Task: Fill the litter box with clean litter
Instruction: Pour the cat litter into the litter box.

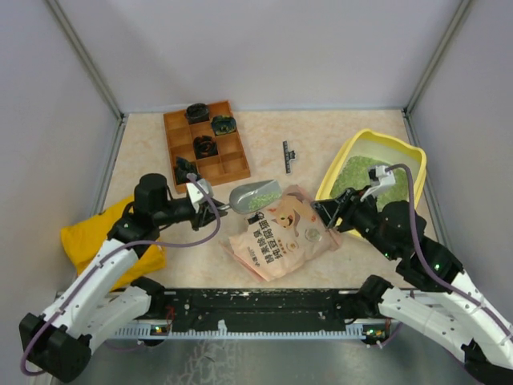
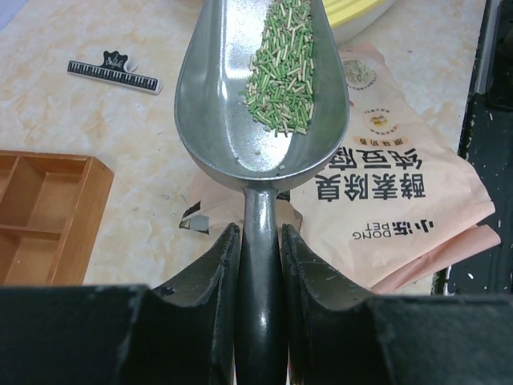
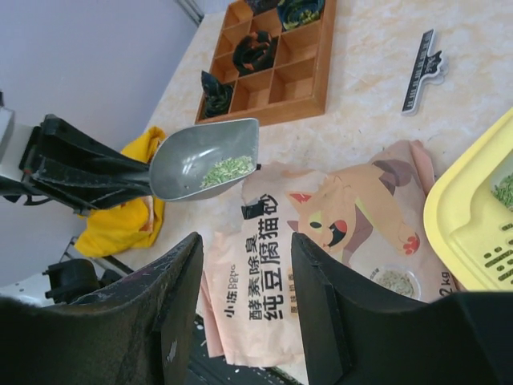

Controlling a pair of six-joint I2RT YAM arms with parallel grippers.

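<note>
The yellow litter box (image 1: 349, 153) stands at the right of the table with green litter (image 1: 361, 172) in it; its rim also shows in the right wrist view (image 3: 457, 216). My left gripper (image 1: 210, 205) is shut on the handle of a grey scoop (image 1: 255, 196), held over the table left of the box. The scoop (image 2: 260, 88) carries a small heap of green litter (image 2: 284, 68). My right gripper (image 1: 330, 212) is open and empty above the pink litter pouch (image 1: 282, 233), between the pouch and the box.
A brown wooden compartment tray (image 1: 206, 144) with dark items is at the back left. A black clip (image 1: 288, 155) lies behind the pouch. A yellow cloth bag (image 1: 103, 239) lies at the left. Grey walls enclose the table.
</note>
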